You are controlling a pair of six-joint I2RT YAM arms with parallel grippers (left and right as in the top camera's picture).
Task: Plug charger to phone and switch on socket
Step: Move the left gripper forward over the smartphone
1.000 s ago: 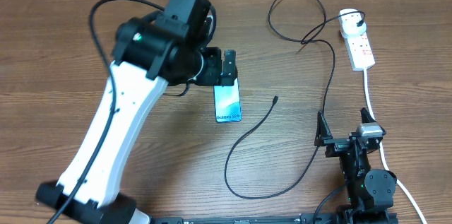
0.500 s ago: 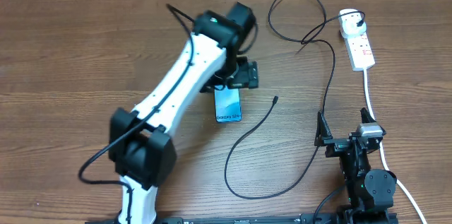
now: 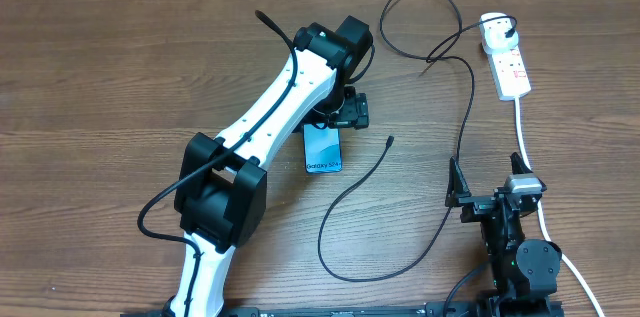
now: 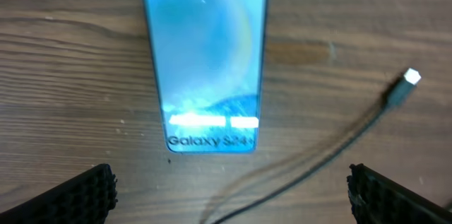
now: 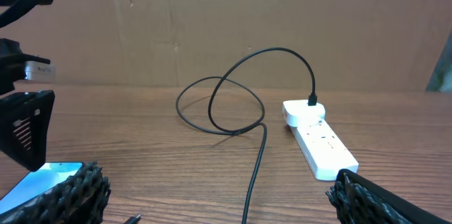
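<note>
Teal phone (image 4: 208, 61) under spread left fingers (image 4: 81, 196)

On the left arm (image 3: 270, 117): stretched long on a diagonal from the near-left base, elbow low, wrist bent over at the far end. At the left gripper (image 3: 348, 112): pointing straight down, fingers (image 4: 85, 194) spread wide. On the right arm (image 3: 515, 247): folded up tight at the near-right corner. At the right gripper (image 3: 487, 185): facing out level, fingers (image 5: 67, 192) parted wide too.

Wood-grain table (image 3: 120, 77) – matt; phone (image 4: 206, 54) screen – glossy.
</note>
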